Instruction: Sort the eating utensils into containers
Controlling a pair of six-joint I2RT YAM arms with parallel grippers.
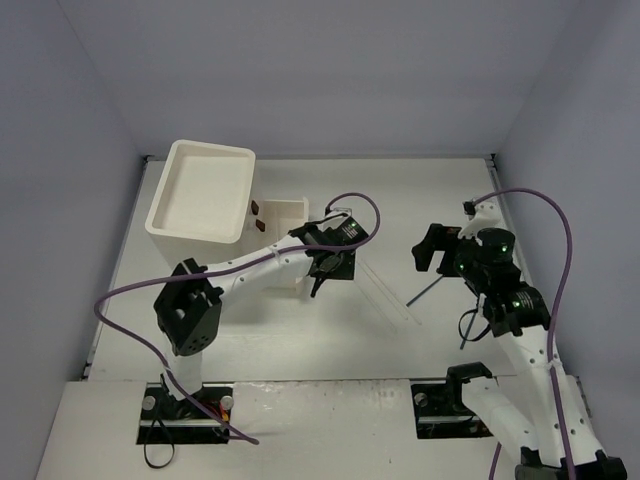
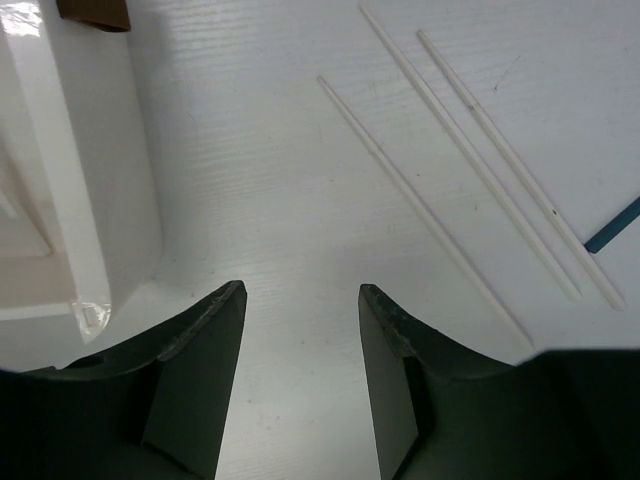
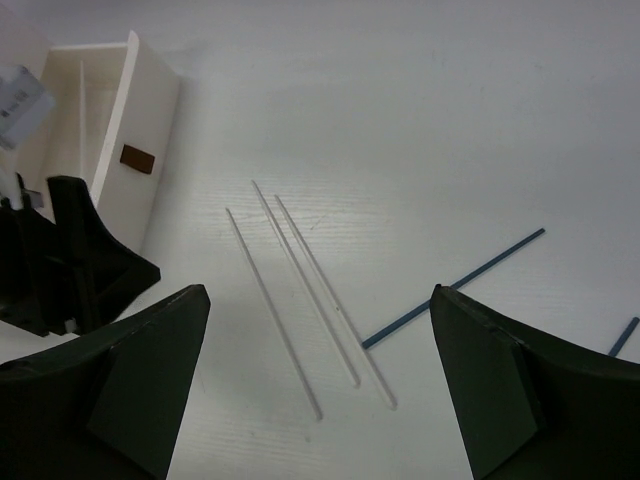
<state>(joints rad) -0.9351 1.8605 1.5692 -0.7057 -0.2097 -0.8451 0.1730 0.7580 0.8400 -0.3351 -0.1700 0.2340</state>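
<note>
Three clear-white chopsticks lie side by side on the white table; they also show in the left wrist view and faintly from above. A dark blue chopstick lies just right of them, its tip in the left wrist view. A second blue one lies nearer the right arm. A white drawer with a brown knob stands out from the cabinet. My left gripper is open and empty beside the drawer, left of the chopsticks. My right gripper is open wide and empty above the chopsticks.
The cabinet has a rimmed tray top at the back left. The drawer wall is close on the left of my left gripper. My left gripper shows dark in the right wrist view. Grey walls surround the table.
</note>
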